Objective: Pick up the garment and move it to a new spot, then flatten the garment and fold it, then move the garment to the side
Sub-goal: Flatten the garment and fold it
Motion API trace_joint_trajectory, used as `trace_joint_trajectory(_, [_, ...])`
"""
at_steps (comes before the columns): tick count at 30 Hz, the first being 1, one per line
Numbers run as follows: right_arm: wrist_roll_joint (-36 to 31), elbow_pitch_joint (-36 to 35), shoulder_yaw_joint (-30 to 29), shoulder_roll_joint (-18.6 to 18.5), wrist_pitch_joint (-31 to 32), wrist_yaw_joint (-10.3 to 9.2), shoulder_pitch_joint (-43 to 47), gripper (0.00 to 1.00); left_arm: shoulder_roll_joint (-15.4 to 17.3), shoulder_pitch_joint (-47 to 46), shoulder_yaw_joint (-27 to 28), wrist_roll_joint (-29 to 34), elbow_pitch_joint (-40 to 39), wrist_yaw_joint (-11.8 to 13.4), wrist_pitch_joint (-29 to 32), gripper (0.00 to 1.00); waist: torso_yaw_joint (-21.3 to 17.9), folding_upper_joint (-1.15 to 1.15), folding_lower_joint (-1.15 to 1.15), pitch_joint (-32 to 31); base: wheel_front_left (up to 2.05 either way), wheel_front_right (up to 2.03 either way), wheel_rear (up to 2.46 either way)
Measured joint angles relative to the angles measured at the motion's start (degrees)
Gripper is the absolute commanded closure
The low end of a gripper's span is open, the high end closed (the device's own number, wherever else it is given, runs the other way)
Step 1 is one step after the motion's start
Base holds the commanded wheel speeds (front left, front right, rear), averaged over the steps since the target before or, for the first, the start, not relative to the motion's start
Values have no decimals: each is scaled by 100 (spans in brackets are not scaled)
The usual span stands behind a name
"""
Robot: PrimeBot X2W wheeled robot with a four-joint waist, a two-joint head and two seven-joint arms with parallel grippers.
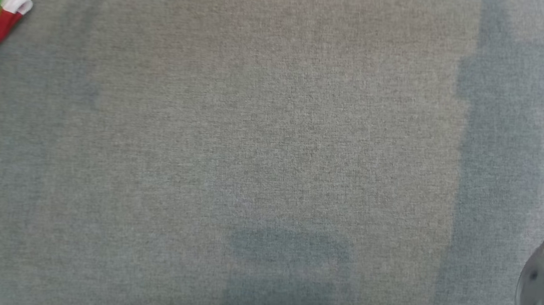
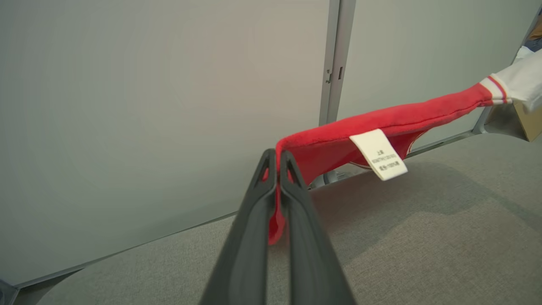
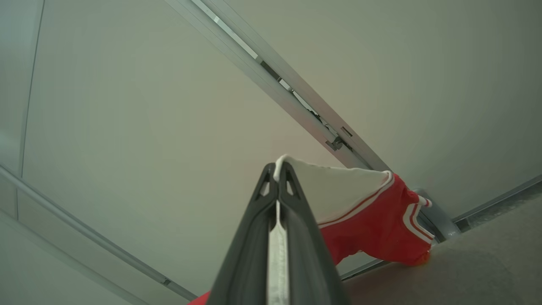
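Your left gripper (image 2: 277,159) has its two dark fingers pressed together on a red edge of the garment (image 2: 381,123), and your right gripper (image 3: 277,169) is likewise clamped on a white part of it. The cloth hangs stretched between them above the grey fabric surface (image 1: 272,152), its white care label (image 2: 378,154) dangling. In the head view the garment is out of sight, with the middle of the surface bare. I'd judge the pick-up done and the carry under way. You have yet to set it down at a new spot, flatten it, fold it and shift it aside. For containers, you have a brown box (image 2: 529,125) at the left wrist view's right edge, and its contents cannot be told.
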Motion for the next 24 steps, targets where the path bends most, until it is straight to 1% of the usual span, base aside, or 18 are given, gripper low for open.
trace_joint_trajectory(2, [123,10,170,9,-16,0,563,100,64,537,-74,112,320,-20,-219,100,-48,0,0,143,0,0,0])
trace_joint_trajectory(3, [181,43,235,33,-54,0,846,100,141,800,-193,221,464,-79,-312,100,-76,0,0,204,0,0,0])
trace_joint_trajectory(5, [220,153,343,53,-145,20,1412,100,166,1256,-323,357,728,-100,-528,100,-153,0,0,296,0,0,0])
trace_joint_trajectory(8, [413,243,411,64,-305,216,2012,100,140,1597,-481,470,1013,-170,-845,100,-286,0,0,358,0,0,0])
trace_joint_trajectory(13, [771,231,583,49,-410,561,2490,100,-44,1721,-542,513,1379,-203,-1349,100,-402,0,0,288,0,0,0])
trace_joint_trajectory(16, [814,182,711,48,-428,756,2786,100,-134,1747,-625,569,1526,-245,-1589,100,-409,0,-1,155,0,0,0])
trace_joint_trajectory(18, [799,151,831,47,-427,892,2977,100,-135,1842,-678,630,1600,-250,-1734,100,-406,0,0,46,0,0,0])
trace_joint_trajectory(21, [740,107,967,55,-400,1024,3239,100,-113,2026,-697,756,1717,-253,-1941,100,-408,0,-1,-135,0,0,0])
trace_joint_trajectory(24, [700,37,944,42,-387,1066,3482,100,-67,2197,-750,779,1724,-297,-2078,100,-417,0,-1,-336,0,0,0])
